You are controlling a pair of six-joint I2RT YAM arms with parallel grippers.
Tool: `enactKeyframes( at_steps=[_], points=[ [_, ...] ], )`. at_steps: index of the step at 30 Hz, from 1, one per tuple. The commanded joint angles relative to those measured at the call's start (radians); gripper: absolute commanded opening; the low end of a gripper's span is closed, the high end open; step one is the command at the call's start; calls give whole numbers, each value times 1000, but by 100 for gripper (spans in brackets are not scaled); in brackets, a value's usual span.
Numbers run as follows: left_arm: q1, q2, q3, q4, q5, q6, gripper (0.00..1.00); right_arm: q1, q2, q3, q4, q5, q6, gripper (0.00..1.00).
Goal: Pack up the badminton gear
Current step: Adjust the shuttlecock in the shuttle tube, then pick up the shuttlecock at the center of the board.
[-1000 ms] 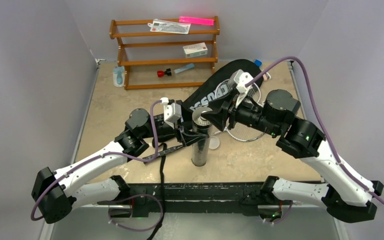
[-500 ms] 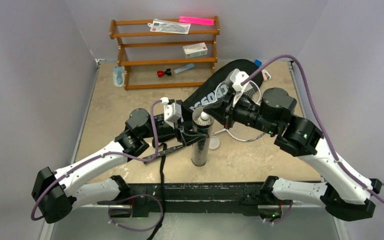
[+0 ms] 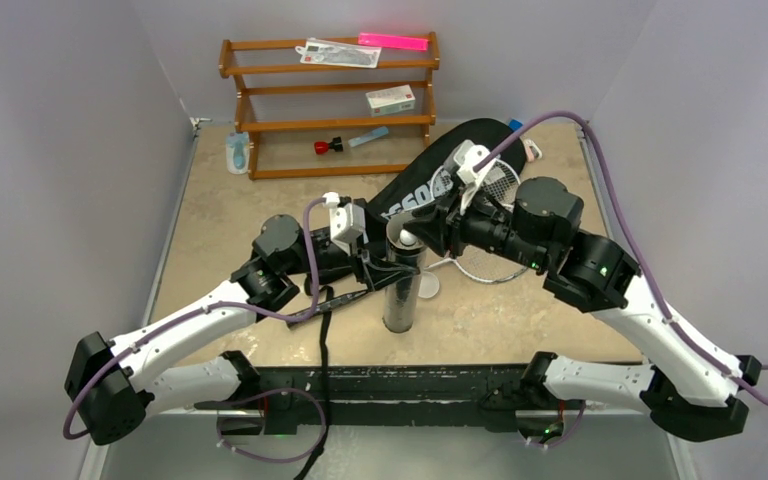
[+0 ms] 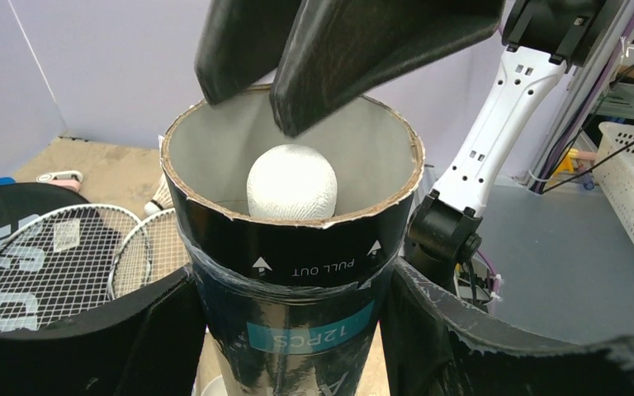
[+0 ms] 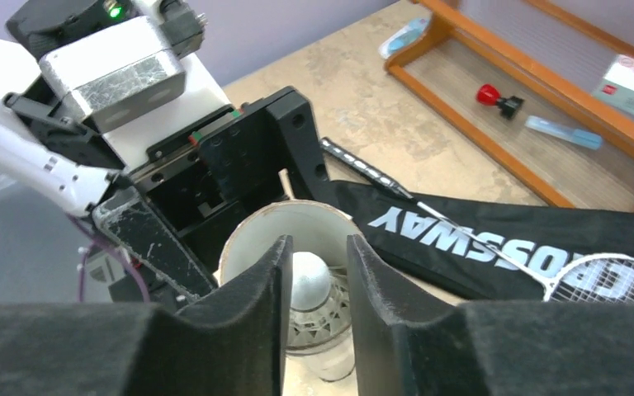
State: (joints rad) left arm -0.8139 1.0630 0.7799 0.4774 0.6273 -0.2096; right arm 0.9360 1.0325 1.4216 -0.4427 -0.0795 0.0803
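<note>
Even, cool light from overhead fills the top view — the counter [image 3: 250, 210] around the tube [image 3: 401, 290] is bright, shadows soft and short. Behind the tube, the pink strip [image 3: 393, 41] glares, nearly blown out. In its wrist view the right pincer [image 5: 318, 245] is dark and slightly blurred at the near edge — the tube's rim is sharp.

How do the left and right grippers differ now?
The left gripper grips the dark cylindrical tube by its sides; the right gripper holds nothing. The left gripper's jaws stand wide, the right gripper's only narrowly apart. The left gripper is beside the tube; the right gripper hangs over its mouth, above a white feather shuttlecock. Both have black fingers.
</note>
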Motion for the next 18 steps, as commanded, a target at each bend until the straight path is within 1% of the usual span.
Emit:
enactKeyframes(
  at_steps=[1,4,6,9,10,11,13,14,15,18],
  points=[
    [-1,-19,39,-54,-24,6,52,1,-49,42,31,149,-10,38],
    [-1,-53,60,-166,-65,69,52,0,-55,8,32,294,-9,45],
    [0,-80,67,-218,-98,100,52,0,-50,-27,47,372,-3,48],
    [1,-119,49,-237,-123,122,52,-17,-37,-75,72,453,29,48],
    [1,-128,45,-248,-134,132,52,-38,-29,-91,76,452,48,48],
    [1,-137,45,-261,-151,144,52,-73,-21,-109,80,418,79,49],
    [1,-149,45,-295,-198,171,52,-204,-9,-159,98,286,147,49],
    [0,-155,42,-302,-222,179,52,-252,-4,-186,108,244,179,49],
    [0,-162,32,-300,-237,189,52,-284,4,-215,116,231,200,49],
    [0,-191,-12,-244,-280,200,51,-362,21,-280,127,263,266,49]
  ],
)
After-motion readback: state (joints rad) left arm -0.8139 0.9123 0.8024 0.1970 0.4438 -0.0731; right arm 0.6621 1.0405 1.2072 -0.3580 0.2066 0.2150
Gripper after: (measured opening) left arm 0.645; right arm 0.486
